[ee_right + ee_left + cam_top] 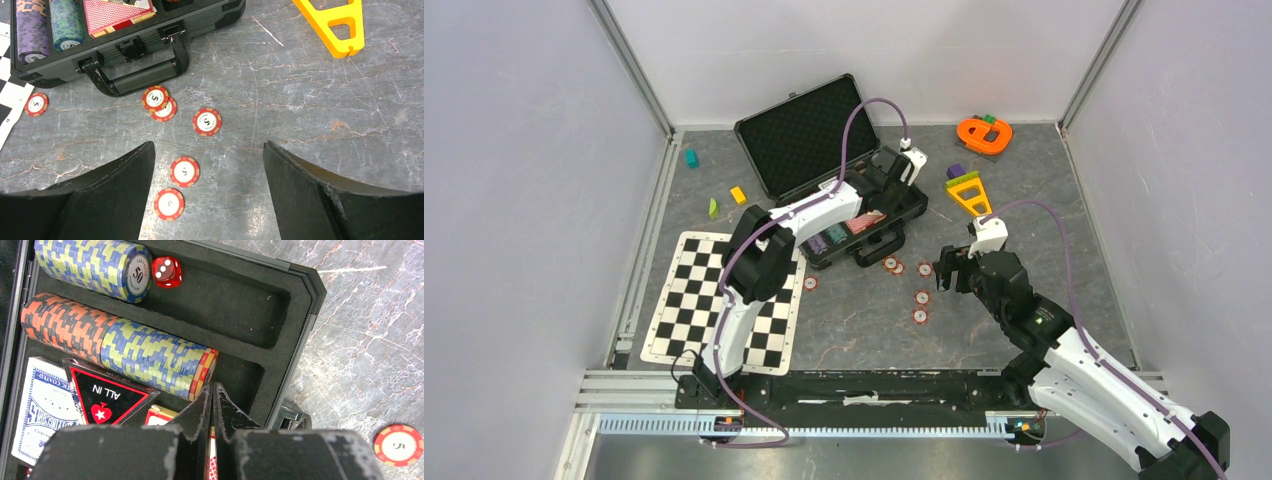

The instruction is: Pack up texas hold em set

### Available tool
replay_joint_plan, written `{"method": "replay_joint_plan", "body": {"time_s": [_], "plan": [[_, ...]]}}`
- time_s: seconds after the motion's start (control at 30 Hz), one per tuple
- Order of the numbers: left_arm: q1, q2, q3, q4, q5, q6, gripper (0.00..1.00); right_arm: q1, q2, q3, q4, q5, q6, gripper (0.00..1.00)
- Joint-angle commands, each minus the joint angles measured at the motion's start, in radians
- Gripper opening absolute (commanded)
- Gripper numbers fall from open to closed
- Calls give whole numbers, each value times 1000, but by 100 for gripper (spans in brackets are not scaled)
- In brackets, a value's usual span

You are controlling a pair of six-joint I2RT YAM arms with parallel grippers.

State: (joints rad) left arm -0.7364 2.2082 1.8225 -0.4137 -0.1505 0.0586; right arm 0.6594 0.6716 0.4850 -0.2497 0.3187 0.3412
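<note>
Top camera looks down from behind over the whole worktop [854,320]. Left wrist camera hangs close above the case [235,305]; right wrist camera, higher, shares its handle [142,77] with the top view.

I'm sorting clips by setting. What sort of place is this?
Likely a robot lab test cell, not a home: white panels on aluminium framing wall in a grey marbled table, and the left arm and right arm are bolted to a rail at its near edge.

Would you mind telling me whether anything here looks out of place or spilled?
Six red-white chips lie scattered on the table in front of the open case, near its handle; two overlap, one sits beside the checkered mat. They look spilled, while chip stacks sit inside the case.
</note>
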Motion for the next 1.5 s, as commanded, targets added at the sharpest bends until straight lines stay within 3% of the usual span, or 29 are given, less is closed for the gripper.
{"method": "replay_joint_plan", "body": {"time_s": [0.0,0.2,0.53,0.87,1.03,1.1,1.2,1.27,1.33,1.47], "plan": [[14,-19,-4,55,-59,-40,9,0,-6,40,27,25,-14,85],[14,-66,-43,73,39,-49,13,-1,17,47,27,13,-17,85],[14,-139,-85,70,69,-86,18,-1,136,84,-21,-15,-21,93],[14,-255,-162,64,99,-110,20,-2,375,147,-81,-50,-18,85],[14,-383,-289,64,83,-144,25,-3,453,192,-97,-93,-38,81],[14,-463,-375,64,55,-169,31,-3,454,192,-89,-93,-44,81],[12,-613,-542,61,-23,-231,50,-3,433,174,-64,-86,-48,81],[12,-724,-664,61,-79,-289,68,-4,418,160,-45,-88,-47,81],[12,-836,-785,55,-138,-362,96,-3,401,146,-28,-92,-42,81],[12,-1028,-991,41,-243,-525,100,-3,368,120,2,-99,-38,81]]}}
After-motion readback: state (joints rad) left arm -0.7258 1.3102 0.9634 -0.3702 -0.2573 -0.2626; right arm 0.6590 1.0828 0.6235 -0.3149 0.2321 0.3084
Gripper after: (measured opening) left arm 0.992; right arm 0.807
